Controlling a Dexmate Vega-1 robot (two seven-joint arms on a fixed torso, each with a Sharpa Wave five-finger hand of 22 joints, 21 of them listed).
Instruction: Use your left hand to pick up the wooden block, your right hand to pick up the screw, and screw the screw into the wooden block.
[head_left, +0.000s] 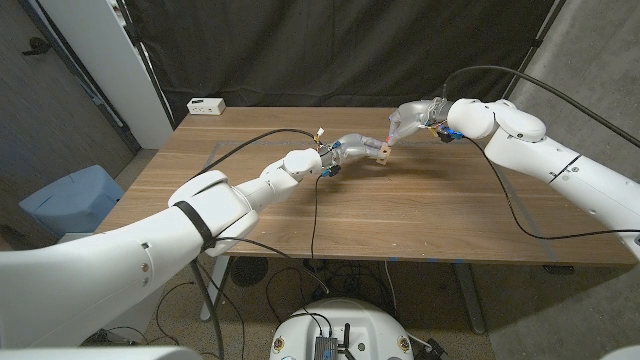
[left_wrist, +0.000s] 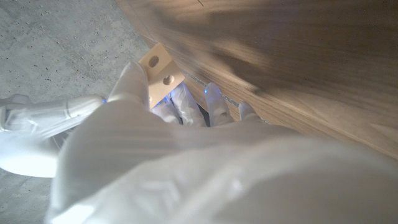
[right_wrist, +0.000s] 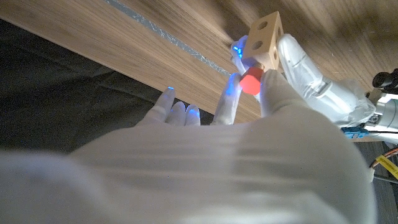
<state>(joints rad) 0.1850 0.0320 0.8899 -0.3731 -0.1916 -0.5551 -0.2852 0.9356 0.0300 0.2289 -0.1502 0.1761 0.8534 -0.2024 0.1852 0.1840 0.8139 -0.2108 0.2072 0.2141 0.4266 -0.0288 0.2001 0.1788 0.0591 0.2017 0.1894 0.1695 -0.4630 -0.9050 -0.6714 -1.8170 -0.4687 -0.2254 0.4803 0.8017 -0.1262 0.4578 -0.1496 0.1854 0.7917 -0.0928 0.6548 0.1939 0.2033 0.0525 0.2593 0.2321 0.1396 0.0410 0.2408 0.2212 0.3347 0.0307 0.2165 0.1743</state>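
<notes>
- Above the far middle of the tabletop (head_left: 400, 215), the wooden block (right_wrist: 265, 38) is held up in the left hand (head_left: 352, 150), its drilled holes showing.
- Against the block's face sits the red-headed screw (right_wrist: 251, 81), pinched in the right hand (head_left: 408, 122).
- The step in hand looks like the threading itself: both pickups are done.
- Next, the right hand likely needs to keep the screw square to its hole and twist while the left hand steadies the block.

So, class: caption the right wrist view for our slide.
Right hand presses red-headed screw against holed pale wooden block held by left hand.
</notes>
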